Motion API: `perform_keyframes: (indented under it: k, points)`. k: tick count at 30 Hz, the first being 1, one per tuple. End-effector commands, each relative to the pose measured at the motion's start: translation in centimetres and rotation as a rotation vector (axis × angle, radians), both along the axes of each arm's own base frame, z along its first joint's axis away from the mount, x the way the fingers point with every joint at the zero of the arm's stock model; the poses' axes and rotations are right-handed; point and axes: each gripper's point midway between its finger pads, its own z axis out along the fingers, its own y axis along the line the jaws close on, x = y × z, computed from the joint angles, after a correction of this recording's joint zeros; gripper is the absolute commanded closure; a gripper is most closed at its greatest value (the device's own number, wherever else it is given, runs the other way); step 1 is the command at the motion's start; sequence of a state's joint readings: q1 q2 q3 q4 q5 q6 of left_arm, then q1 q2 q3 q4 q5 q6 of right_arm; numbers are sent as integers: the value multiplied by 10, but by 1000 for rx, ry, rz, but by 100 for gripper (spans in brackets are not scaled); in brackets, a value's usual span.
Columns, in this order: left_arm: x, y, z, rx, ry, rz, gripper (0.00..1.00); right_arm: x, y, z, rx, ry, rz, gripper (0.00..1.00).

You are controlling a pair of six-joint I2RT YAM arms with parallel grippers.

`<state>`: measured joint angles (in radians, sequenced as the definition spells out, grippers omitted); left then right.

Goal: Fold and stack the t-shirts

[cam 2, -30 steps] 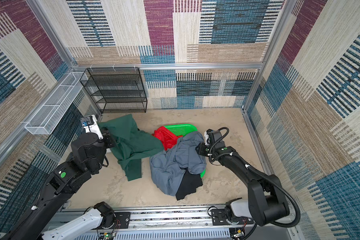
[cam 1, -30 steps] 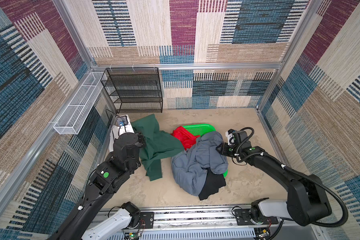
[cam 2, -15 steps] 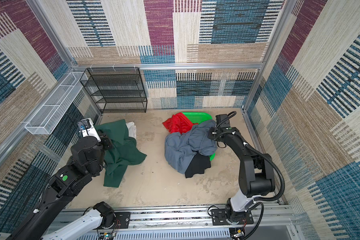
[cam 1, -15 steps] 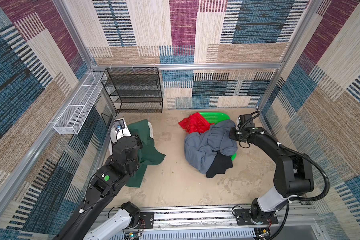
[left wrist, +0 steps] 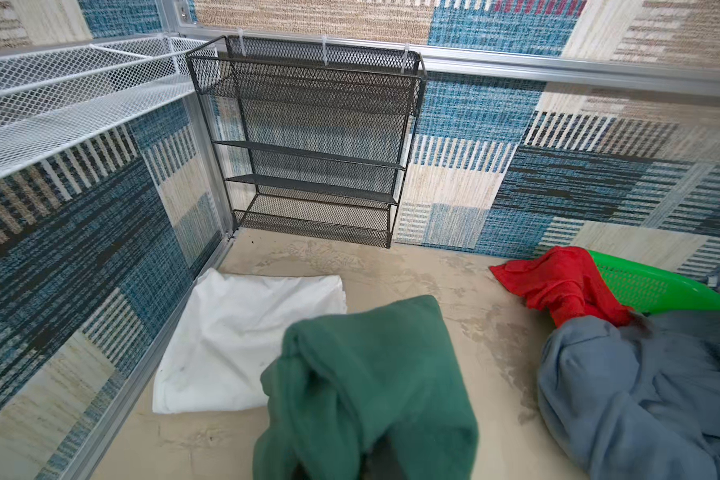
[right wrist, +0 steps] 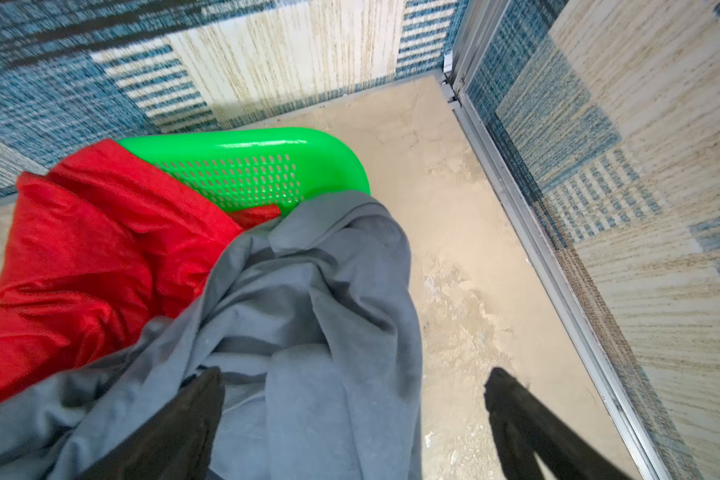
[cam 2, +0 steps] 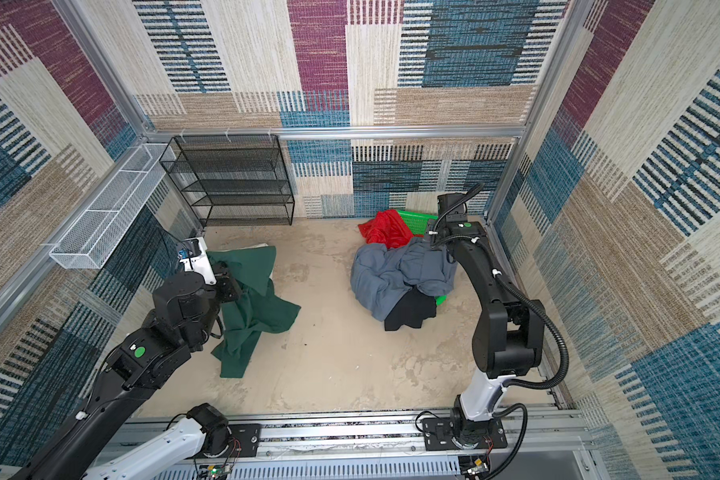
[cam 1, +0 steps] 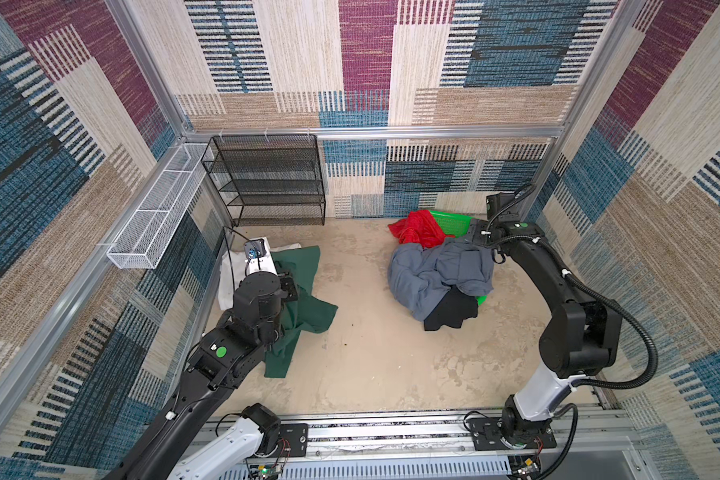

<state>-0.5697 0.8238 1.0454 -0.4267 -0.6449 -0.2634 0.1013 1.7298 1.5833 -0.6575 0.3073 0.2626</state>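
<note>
At 9 o'clock on the surface (cam 1: 371,353): left hand (cam 1: 285,286) clenched on a bunch of the green shirt (cam 1: 304,307). Cloth draped over that hand in the left wrist view. Rest of the shirt crumpled and unfolded, trailing toward 7 o'clock.

At 10 o'clock, against the side wall: white shirt (left wrist: 233,340), flat, folded to a rough rectangle, partly hidden by the green shirt in both top views.

At 2 o'clock, a heap:
- Grey shirt (cam 1: 433,270) on top, crumpled.
- Black shirt (cam 1: 449,311) poking out from under it on the heap's 5 o'clock side.
- Red shirt (cam 1: 416,228) on the 11 o'clock side, spilling over the rim of the basket (right wrist: 258,166).
- Basket mostly buried, with its rim showing at the heap's 1 o'clock side and a sliver at 4 o'clock.

At the heap's 1 o'clock edge: right hand (right wrist: 354,374) released, fingers (right wrist: 528,424) wide apart. One finger over grey cloth, the other over bare surface, nothing gripped. Contact with the cloth impossible to tell.

At 11 o'clock, against the back wall: rack (cam 1: 267,183).
</note>
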Motion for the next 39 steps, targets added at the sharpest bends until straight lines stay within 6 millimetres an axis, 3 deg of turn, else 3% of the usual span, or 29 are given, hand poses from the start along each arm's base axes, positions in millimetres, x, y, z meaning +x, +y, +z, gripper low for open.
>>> perform_keyframes:
  k: [1,4,8,10,13,16,20,22,25,28,32,37,39]
  points:
    - [3,-9,4,-62,-23,-36,100,1,60,-7,36,34,126,1]
    - [4,-13,1,-69,-14,-54,100,4,124,-27,108,101,259,1]
    - [7,-18,-5,-63,10,-71,100,6,190,-49,192,131,378,1]
    - [7,-19,-7,-63,15,-79,100,8,208,-64,190,157,398,1]
    - [7,-20,-7,-57,16,-86,100,10,220,-88,160,223,401,0]
    - [6,-21,-9,-58,19,-89,100,9,212,-104,103,260,369,5]
    - [7,-24,-13,-74,13,-104,100,3,207,-115,71,289,379,34]
    - [7,-26,-14,-75,18,-109,100,-2,198,-117,34,298,369,43]
    - [7,-28,-16,-76,27,-123,100,-12,178,-121,-58,316,355,45]
    - [8,-32,-19,-84,22,-142,100,-24,143,-132,-154,369,295,55]
    - [11,-36,-21,-90,21,-153,100,-31,107,-139,-189,382,267,57]
    - [14,-45,-22,-108,20,-187,100,-24,53,-153,-318,417,221,58]
    - [15,-49,-24,-121,17,-205,100,-16,42,-154,-337,412,216,59]
